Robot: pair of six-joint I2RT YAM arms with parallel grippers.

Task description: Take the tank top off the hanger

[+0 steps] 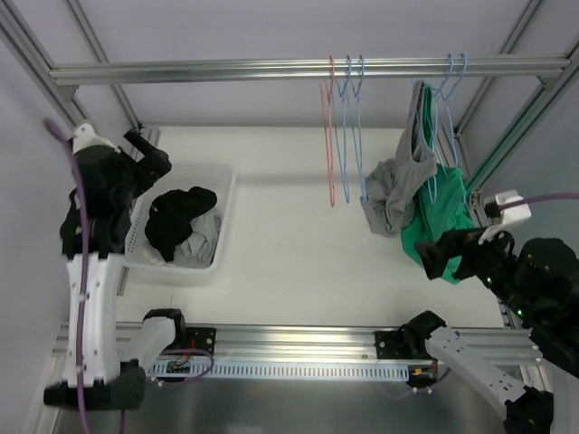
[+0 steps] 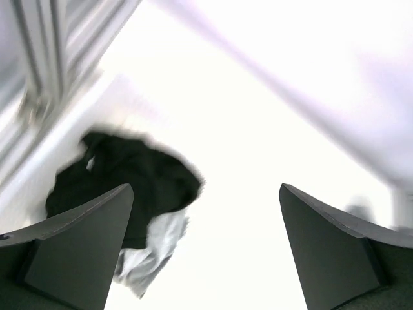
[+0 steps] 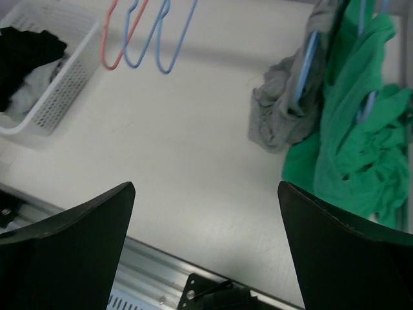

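A grey tank top [image 1: 404, 183] hangs on a blue hanger [image 1: 442, 95] from the rail [image 1: 271, 68], its lower part bunched on the table; it also shows in the right wrist view [image 3: 284, 113]. A green tank top [image 1: 443, 217] hangs on a second blue hanger beside it and shows in the right wrist view [image 3: 361, 139]. My right gripper [image 1: 441, 256] is open and empty, just in front of the green top. My left gripper [image 1: 149, 154] is open and empty above the white basket [image 1: 222, 217] of clothes.
Three empty hangers, one red [image 1: 330, 127] and two blue [image 1: 353, 127], hang on the rail's middle. The basket holds a black garment [image 1: 176, 217] over a light grey one [image 2: 151, 248]. Metal frame posts stand at both sides.
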